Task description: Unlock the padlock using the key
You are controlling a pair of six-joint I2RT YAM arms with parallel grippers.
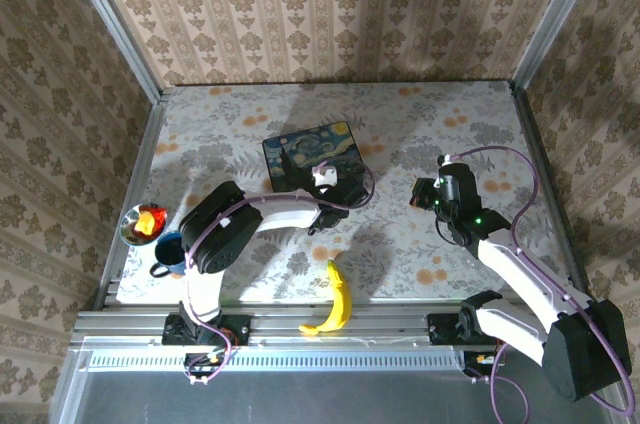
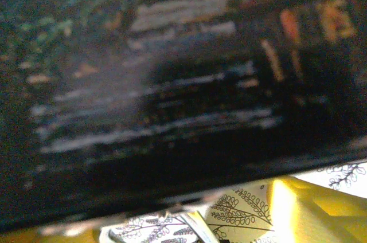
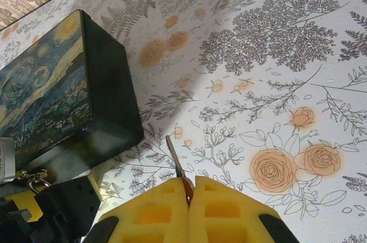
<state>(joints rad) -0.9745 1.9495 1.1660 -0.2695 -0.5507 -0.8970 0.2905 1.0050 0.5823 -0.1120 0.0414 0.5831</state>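
The thin silvery key sticks out forward from my right gripper, which is shut on it well above the flowered cloth. In the top view that gripper sits right of the painted box. A small brass padlock hangs at the box's near lower corner, right by my left gripper. The left gripper is pressed up to the box's front edge. Its wrist view is blurred: the dark box side looms close, and the yellow fingers stand apart over the cloth.
A banana lies near the front rail between the arm bases. A blue mug and a metal bowl with orange contents sit at the left edge. Patterned walls enclose the table on three sides.
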